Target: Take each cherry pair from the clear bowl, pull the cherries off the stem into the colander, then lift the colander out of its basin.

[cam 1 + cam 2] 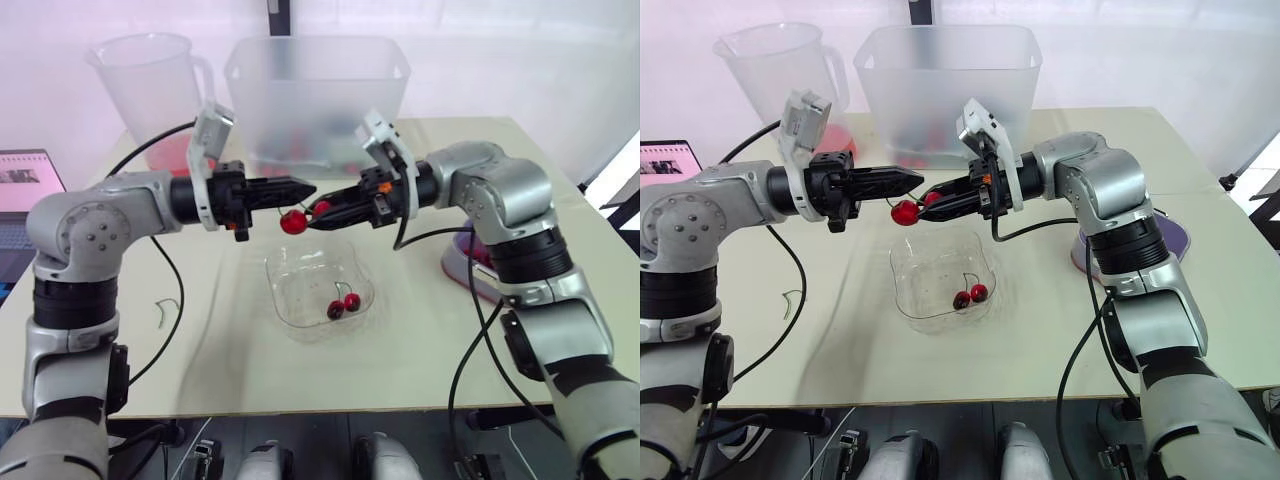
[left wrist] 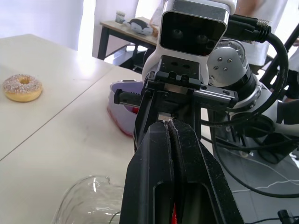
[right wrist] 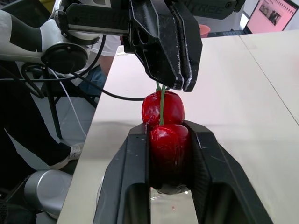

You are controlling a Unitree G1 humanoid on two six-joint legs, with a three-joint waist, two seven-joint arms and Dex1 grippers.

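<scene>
The two arms meet in the air just above the clear bowl (image 1: 300,288). The left gripper (image 1: 305,190) is pinched tight on the green stem (image 3: 161,100) of a cherry pair (image 1: 906,212), and the right gripper (image 3: 169,129) is clamped around one cherry (image 3: 168,145), with the other cherry (image 1: 293,222) hanging free between the tips. A second pair (image 1: 344,304) lies in the bottom of the bowl.

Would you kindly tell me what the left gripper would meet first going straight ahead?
The left gripper, shut on the green stem, would probably meet the right gripper, shut on a glossy red cherry, facing it almost tip to tip; depth is unclear.
</scene>
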